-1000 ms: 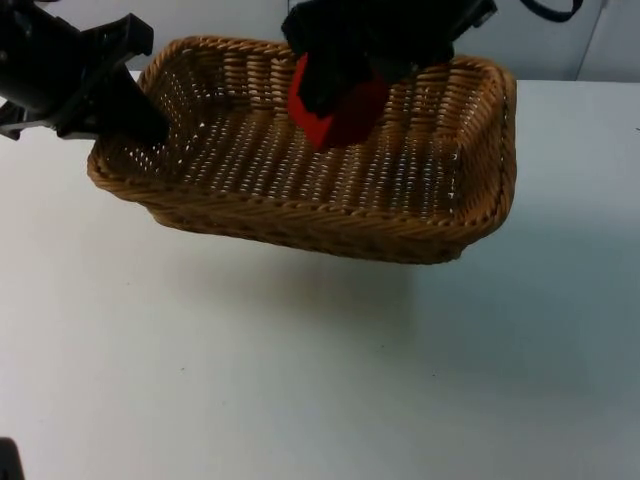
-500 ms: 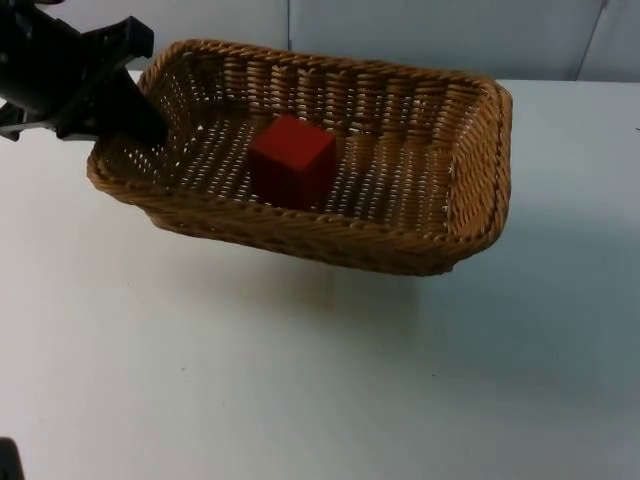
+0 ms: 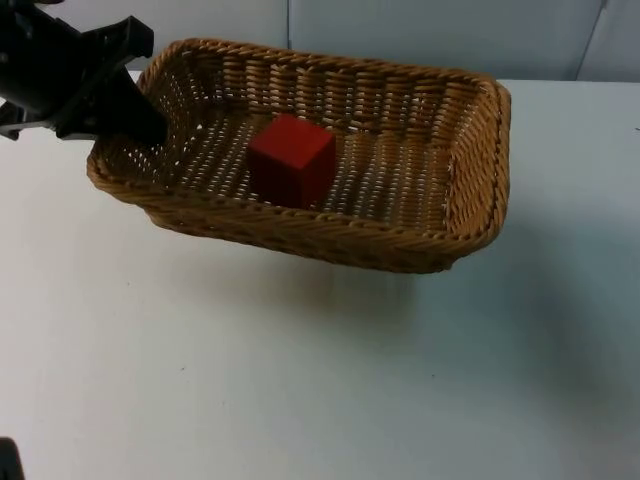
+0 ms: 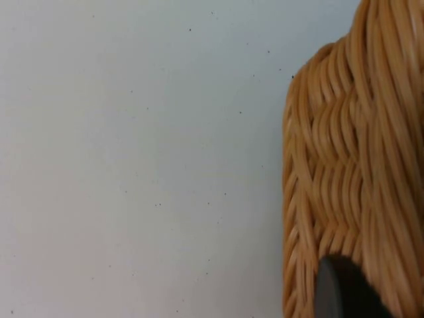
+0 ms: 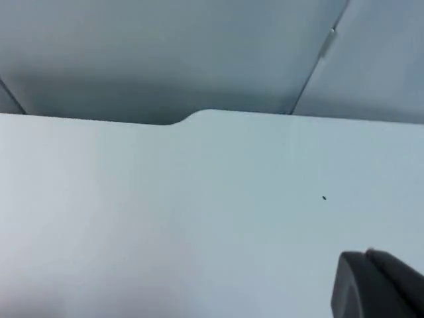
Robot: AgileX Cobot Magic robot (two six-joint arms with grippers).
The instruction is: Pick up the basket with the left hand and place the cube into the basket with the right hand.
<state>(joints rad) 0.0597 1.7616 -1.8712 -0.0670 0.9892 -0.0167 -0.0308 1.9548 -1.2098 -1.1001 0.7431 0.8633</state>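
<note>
Above basket: I see the wicker basket (image 3: 330,215) open-topped, reachable from above.
Inside: red cube (image 3: 291,160) fills the middle; bare weave either side.
Left rim: left gripper (image 3: 135,125) blocks it.
Table: white table (image 3: 300,380) open in front and right of it.

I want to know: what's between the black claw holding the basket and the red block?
Only bare woven basket floor, seen from the top view, separates the left gripper from the red cube.

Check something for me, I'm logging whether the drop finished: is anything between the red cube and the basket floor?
Nothing visible. The red cube already rests on the floor of the basket, clear of its walls. The left gripper holds the basket's left rim, lifted above the table.
</note>
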